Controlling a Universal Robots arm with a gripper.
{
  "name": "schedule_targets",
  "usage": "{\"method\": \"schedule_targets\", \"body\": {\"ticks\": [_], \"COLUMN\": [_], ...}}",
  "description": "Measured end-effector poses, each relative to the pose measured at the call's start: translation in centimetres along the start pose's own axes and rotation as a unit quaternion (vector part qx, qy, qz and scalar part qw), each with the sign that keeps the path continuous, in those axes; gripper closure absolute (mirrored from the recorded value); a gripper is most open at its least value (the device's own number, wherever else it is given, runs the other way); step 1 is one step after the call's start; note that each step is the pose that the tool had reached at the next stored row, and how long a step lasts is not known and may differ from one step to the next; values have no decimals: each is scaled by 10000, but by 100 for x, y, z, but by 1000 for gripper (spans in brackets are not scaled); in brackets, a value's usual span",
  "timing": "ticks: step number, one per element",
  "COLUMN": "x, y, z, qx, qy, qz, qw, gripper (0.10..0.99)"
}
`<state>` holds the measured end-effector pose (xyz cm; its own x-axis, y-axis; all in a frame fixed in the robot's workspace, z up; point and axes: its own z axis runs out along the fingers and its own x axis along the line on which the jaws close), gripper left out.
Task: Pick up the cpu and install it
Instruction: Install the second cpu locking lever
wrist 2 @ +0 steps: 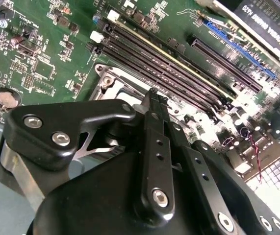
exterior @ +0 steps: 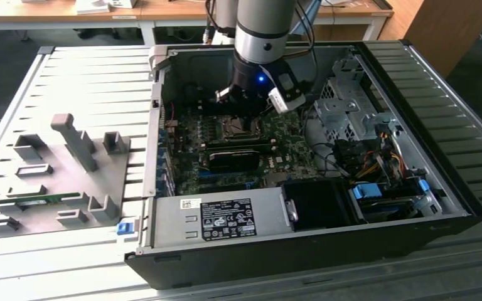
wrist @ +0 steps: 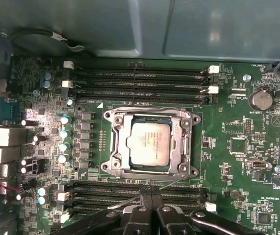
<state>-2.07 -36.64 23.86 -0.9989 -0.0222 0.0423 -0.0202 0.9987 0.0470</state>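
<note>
The cpu (wrist: 149,143), a small square chip with a silvery top, lies flat inside the metal-framed socket (wrist: 111,147) on the green motherboard (wrist: 233,127). In the first wrist view my gripper (wrist: 151,192) sits just beside the socket frame, over the memory slots, with its two black fingers pressed together and nothing between them. The second wrist view has the same fingers (wrist 2: 154,127) shut, hiding most of the socket (wrist 2: 111,81). In the exterior view the gripper (exterior: 243,106) hangs low inside the open computer case, right above the socket (exterior: 239,128).
Memory slots (wrist: 140,81) run along both sides of the socket. A black graphics card (exterior: 236,157), power supply (exterior: 216,219), drive cage (exterior: 346,106) and cable bundles (exterior: 375,157) crowd the case. A grey parts fixture (exterior: 57,175) lies on the table at the exterior view's left.
</note>
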Motion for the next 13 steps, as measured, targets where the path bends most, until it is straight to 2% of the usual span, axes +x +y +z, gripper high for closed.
{"method": "schedule_targets", "body": {"ticks": [3, 7, 13], "x": [-1, 8, 105], "y": [-12, -16, -28], "z": [18, 42, 74], "qx": [-20, -97, -120], "qy": [0, -1, -2], "qz": [-1, -4, -5], "qw": [10000, 10000, 9999], "gripper": [980, 980, 980]}}
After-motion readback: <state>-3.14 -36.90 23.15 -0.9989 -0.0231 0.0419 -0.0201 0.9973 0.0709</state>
